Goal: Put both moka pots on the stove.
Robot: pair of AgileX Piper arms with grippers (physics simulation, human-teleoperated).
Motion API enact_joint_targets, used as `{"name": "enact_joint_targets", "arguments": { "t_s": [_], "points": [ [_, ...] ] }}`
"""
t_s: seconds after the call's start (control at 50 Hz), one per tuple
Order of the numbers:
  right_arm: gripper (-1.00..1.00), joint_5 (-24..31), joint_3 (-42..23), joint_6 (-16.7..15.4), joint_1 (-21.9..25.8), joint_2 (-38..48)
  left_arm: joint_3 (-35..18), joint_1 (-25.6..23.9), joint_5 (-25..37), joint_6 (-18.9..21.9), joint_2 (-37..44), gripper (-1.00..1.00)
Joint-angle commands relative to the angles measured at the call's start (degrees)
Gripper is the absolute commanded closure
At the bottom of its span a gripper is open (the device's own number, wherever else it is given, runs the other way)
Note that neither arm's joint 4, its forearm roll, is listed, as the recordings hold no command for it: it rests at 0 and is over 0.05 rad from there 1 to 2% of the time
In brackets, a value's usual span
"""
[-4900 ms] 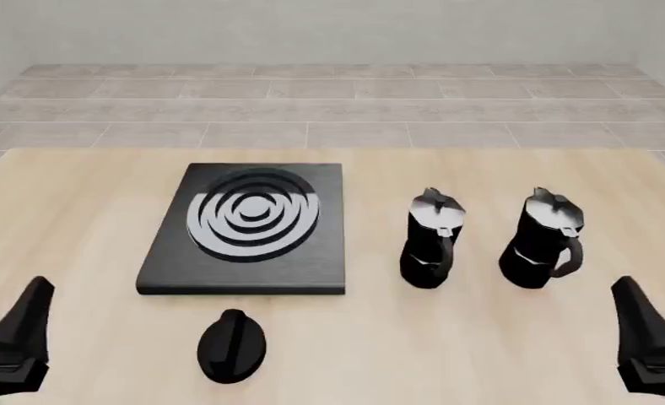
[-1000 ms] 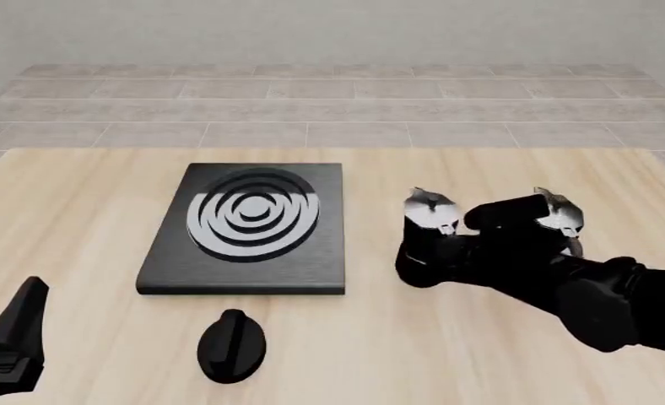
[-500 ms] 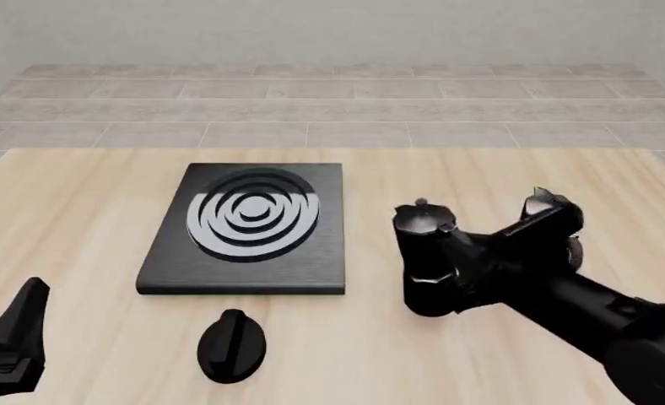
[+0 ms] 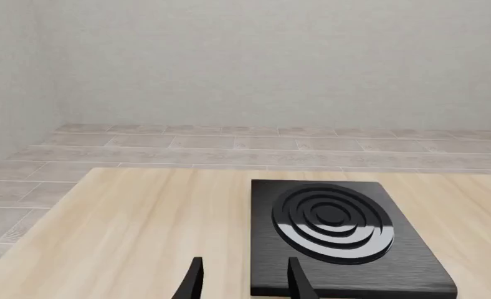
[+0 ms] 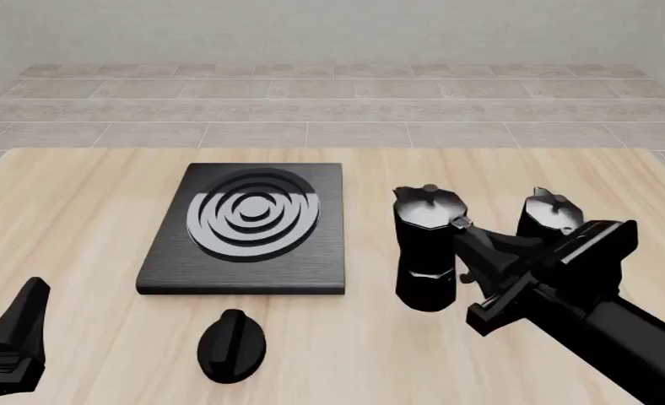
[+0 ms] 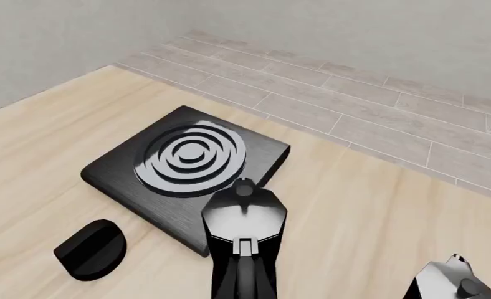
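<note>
Two pots (image 5: 426, 249) (image 5: 548, 221) sit off the stove (image 5: 248, 228); my right claw (image 5: 467, 253) grasps the nearer one's handle, my left claw (image 4: 241, 283) hangs released near the counter's (image 5: 107, 186) front-left corner.

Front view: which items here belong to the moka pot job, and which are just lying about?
Job items:
- nearer moka pot, right gripper at its handle
- second moka pot, on the table
- stove, nothing on it
- left gripper, idle

Lying about:
- oval black knob near the stove's front edge
- table
</note>
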Motion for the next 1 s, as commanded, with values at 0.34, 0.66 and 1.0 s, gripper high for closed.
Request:
{"name": "enact_joint_targets", "arguments": {
  "t_s": [0.34,0.66,1.0],
  "points": [
    [1.00,-11.8,-0.5,-2.1,2.2,-2.0,0.0,0.0,0.3,0.2,-0.4,-1.00],
    [1.00,-24.0,-5.5,-4.0,6.1,11.5,-0.3,-0.1,0.3,0.1,-0.7,-1.00],
    [1.00,-33.4,-10.3,-4.6,6.1,21.0,0.0,-0.3,-0.3,-0.1,-0.7,-1.00]
  ]
}}
